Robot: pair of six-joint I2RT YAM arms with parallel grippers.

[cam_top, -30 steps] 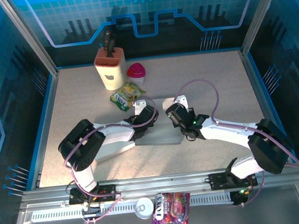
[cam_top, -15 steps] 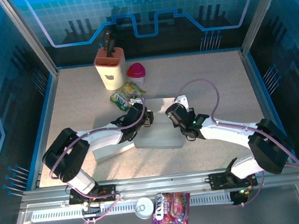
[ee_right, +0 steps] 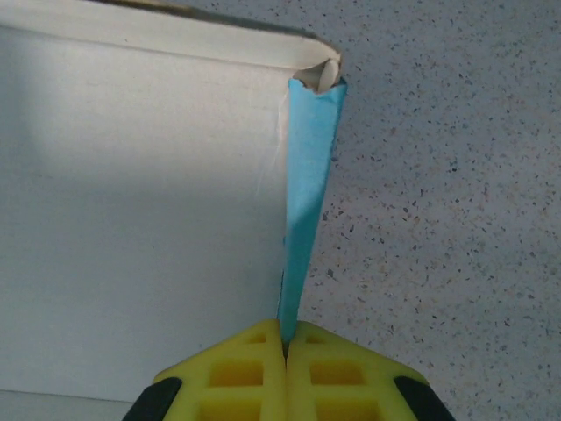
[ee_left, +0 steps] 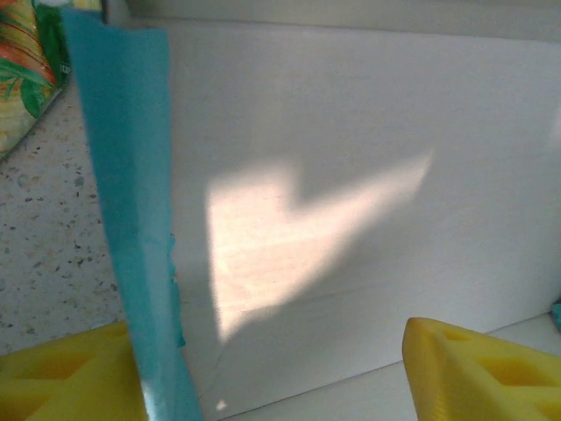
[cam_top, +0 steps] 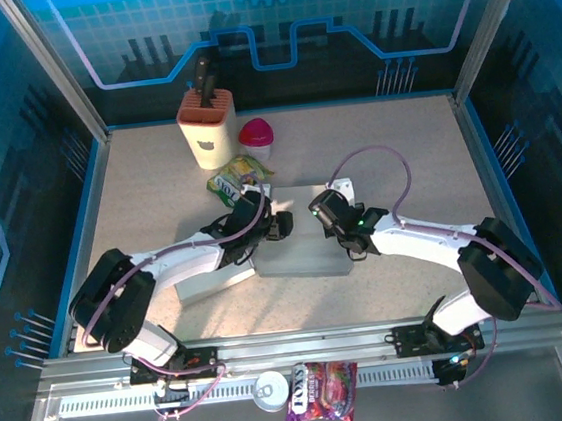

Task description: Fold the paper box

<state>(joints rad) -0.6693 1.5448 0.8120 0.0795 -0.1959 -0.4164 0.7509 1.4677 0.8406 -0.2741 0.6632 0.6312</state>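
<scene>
The paper box (cam_top: 301, 254) lay in the middle of the table (cam_top: 405, 147), white floor panel up, between the two grippers; behind it stood the knife block (cam_top: 209, 130), a pink-lidded cup (cam_top: 257, 136) and a snack packet (cam_top: 238, 181), all apart from it.

Over the last second the left arm had raised its gripper and stretched out low across the table, its elbow swinging out toward the left edge, while the left gripper (cam_top: 280, 226) slid a little along the box's left side; the right arm had scarcely shifted.

On the right wrist view the right gripper (ee_right: 285, 338) had its yellow pads pressed together on the right blue wall (ee_right: 307, 193), which stood upright from the white panel (ee_right: 131, 219); on the left wrist view the left gripper (ee_left: 263, 386) had its jaws wide apart, the left blue wall (ee_left: 123, 219) rising just beside one yellow finger (ee_left: 61, 373) and nothing pinched.

I judged that one wall was held raised and the other only straddled; closing on that left wall seemed the next need, and the thin paper might buckle or tear if squeezed askew.
</scene>
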